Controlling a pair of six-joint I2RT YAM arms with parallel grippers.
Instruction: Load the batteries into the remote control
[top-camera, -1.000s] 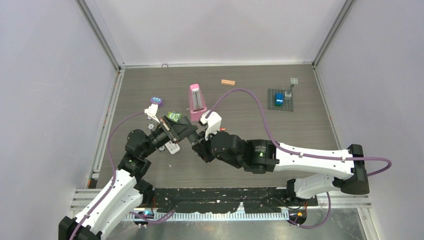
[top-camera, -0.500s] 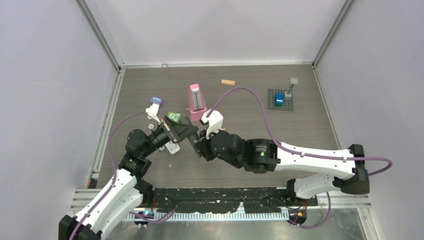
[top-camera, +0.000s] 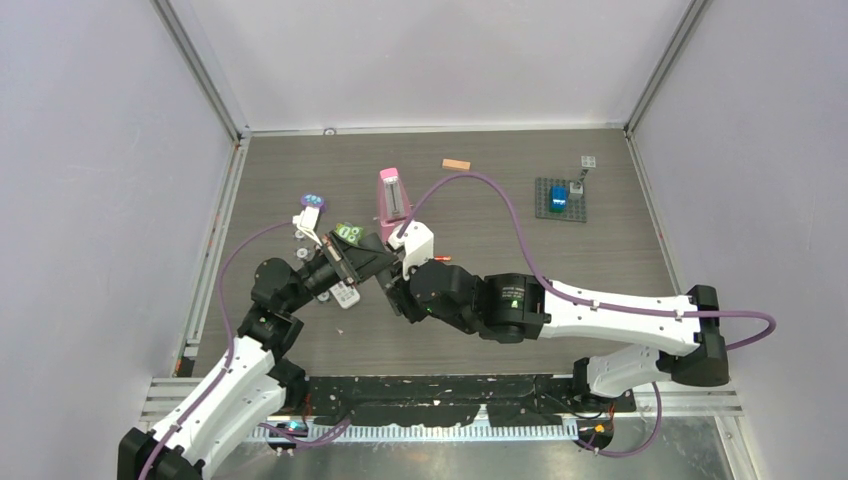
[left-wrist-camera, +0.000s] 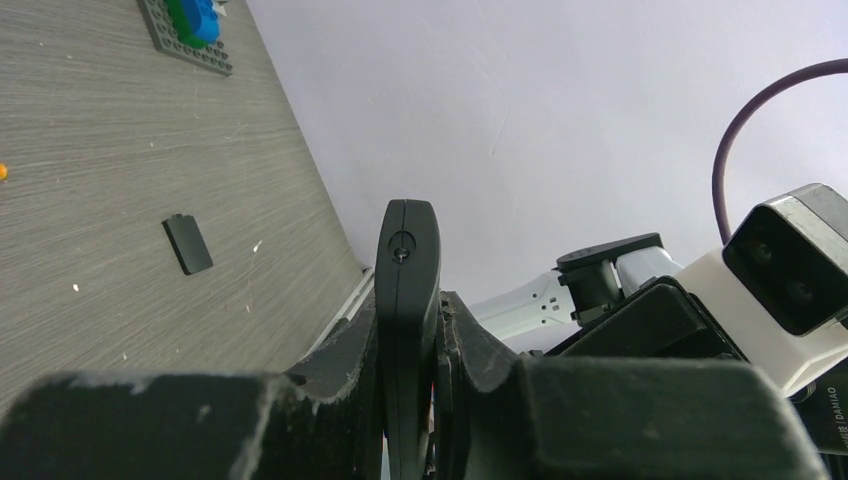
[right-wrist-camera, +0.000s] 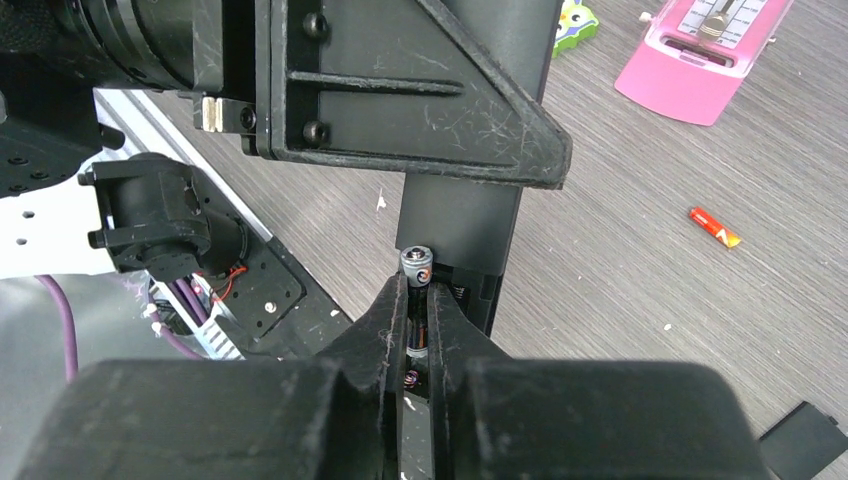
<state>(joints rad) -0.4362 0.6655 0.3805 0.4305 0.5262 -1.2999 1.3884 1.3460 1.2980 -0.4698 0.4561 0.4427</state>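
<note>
Two batteries in view. Held battery (right-wrist-camera: 417, 262): pinched upright in the right gripper (right-wrist-camera: 417, 292), metal end cap showing just above the fingertips, set against the near end of the black remote (right-wrist-camera: 462, 230). Cannot tell whether seated in the compartment.

Loose battery (right-wrist-camera: 715, 228): red and orange, flat on the table (right-wrist-camera: 620, 300), well apart from both grippers, in front and to the right of the pink metronome (right-wrist-camera: 708, 45).

Right gripper: clenched on the held battery, jaws nearly together. Left gripper (left-wrist-camera: 408, 330): clenched on the remote, which stands edge-on between the fingers (left-wrist-camera: 345, 350) in the left wrist view.

From above: both grippers nose to nose, left of the table's middle, the remote between them, the metronome just behind.

Black cover (left-wrist-camera: 188, 243): flat on the table, apart from the remote; shows again at the lower right corner of the right wrist view.

Small green item (right-wrist-camera: 575, 20): beside the metronome.

Far right of the table: building plate (top-camera: 575, 210) carrying a blue brick (top-camera: 558, 194). Orange-tan block (top-camera: 456, 164): near the back edge, well apart from everything else.
</note>
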